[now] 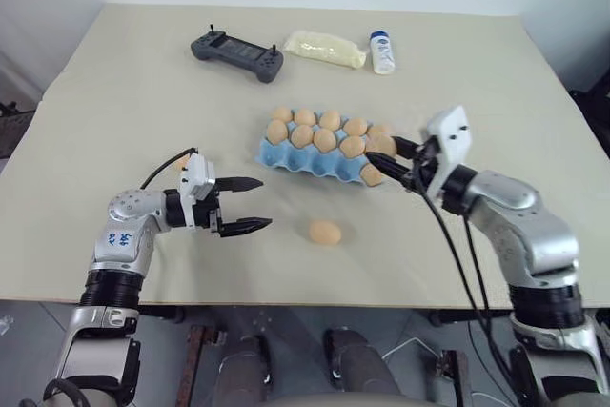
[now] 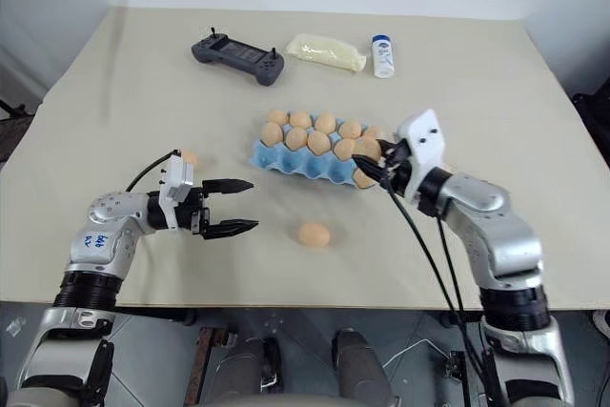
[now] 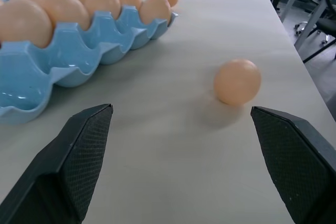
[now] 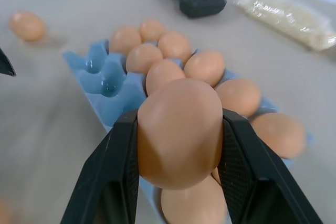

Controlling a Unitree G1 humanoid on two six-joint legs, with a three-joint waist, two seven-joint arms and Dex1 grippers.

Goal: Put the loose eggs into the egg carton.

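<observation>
The light blue egg carton [image 1: 284,153] lies mid-table with several tan eggs [image 1: 315,128] in its cups. My right gripper [image 1: 389,160] hangs over the carton's right end, shut on one egg [image 4: 179,132]. A loose egg [image 1: 325,232] rests on the table in front of the carton. My left gripper [image 1: 266,202] stands open just left of that egg [image 3: 237,81], pointing toward it, with nothing between its fingers [image 3: 86,148]. Another loose egg [image 2: 190,156] peeks out behind the left wrist.
At the back of the beige table [image 1: 114,92] lie a grey controller [image 1: 236,52], a clear bag of pale contents [image 1: 326,48] and a small white bottle with a blue cap [image 1: 382,52]. The table's front edge runs just below both arms.
</observation>
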